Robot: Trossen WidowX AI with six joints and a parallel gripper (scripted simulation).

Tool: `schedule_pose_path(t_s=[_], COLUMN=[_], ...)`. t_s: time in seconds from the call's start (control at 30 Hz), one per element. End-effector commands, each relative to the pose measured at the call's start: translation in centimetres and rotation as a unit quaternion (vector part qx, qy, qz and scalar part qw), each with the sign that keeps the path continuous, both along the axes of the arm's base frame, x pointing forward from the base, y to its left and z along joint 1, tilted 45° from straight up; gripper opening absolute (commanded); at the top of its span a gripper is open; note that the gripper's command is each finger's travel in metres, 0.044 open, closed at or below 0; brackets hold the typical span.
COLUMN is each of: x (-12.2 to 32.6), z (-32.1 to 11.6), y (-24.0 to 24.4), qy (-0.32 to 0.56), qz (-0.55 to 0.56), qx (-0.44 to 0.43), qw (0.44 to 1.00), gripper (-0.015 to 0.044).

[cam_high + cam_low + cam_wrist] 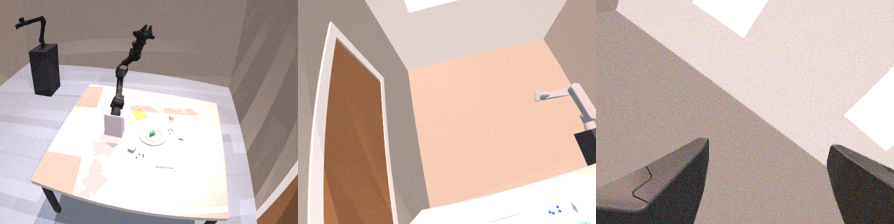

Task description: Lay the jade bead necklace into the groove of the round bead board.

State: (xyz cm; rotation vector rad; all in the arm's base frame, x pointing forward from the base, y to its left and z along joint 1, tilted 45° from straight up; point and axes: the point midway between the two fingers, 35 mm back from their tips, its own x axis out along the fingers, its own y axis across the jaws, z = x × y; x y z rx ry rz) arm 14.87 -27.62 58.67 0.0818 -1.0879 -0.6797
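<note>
The jade bead necklace (152, 134) is a small bunched heap of green beads on the middle of the round bead board (141, 138). Whether any bead lies in the groove is too small to tell. A few of the green beads (585, 223) show at the bottom edge of the exterior view. My gripper (148, 26) (769, 152) is raised high above the table's far side, pointing up and away from the board. Its fingers are parted with nothing between them. The wrist view shows only wall and ceiling beyond them.
An upright pale panel (114, 125) stands before the arm's base. A yellow sheet (140, 114), beige block (171, 118), blue-and-white block (181, 138), grey block (131, 149), blue beads (140, 155) (553, 211) and thin pink stick (164, 167) (504, 218) surround the board.
</note>
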Motion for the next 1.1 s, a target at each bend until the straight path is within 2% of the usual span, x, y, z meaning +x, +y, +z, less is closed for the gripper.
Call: schedule_pose_path(t_s=[0.0,0.73,1.07], x=[1.2,9.2,13.9], z=[-1.0,-7.4,-12.5], y=[-0.4,-2.4,-2.9], qy=[0.015,0.138,0.249], qz=[0.003,0.045,0.060], qx=[0.011,0.075,0.099], qw=[1.000,0.987,0.962], gripper=[0.0250,0.0250,0.0250])
